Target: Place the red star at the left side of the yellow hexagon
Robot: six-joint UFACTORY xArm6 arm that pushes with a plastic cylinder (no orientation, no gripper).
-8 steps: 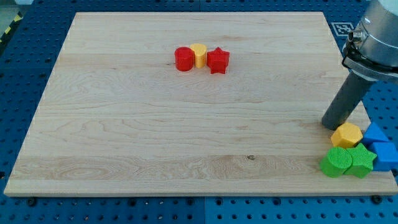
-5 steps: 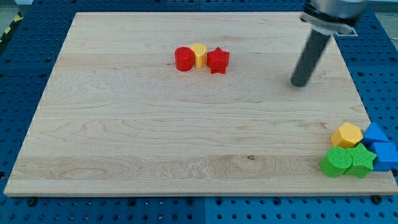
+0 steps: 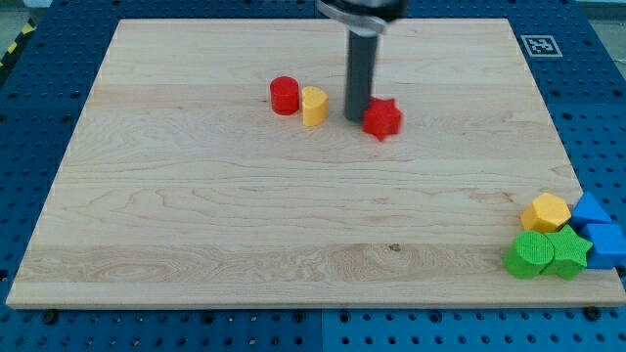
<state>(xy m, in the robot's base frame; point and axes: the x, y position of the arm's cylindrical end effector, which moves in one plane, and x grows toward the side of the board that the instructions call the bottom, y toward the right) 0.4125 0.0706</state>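
The red star point(image 3: 382, 119) lies on the wooden board point(image 3: 196, 215), right of centre near the view's top. My tip point(image 3: 354, 118) stands against the star's left side, between it and a small yellow block point(image 3: 313, 106). The yellow hexagon point(image 3: 546, 212) sits far off at the board's lower right corner, well to the right of and below the star.
A red cylinder point(image 3: 285, 95) stands left of the small yellow block. Beside the hexagon are a green round block point(image 3: 529, 255), a green star point(image 3: 568, 253) and two blue blocks point(image 3: 593, 210) point(image 3: 608, 244) at the board's right edge.
My tip swept from the lower right corner up and left across the board to the star's left side. The red star shifted right and down; the small yellow block and red cylinder moved apart.
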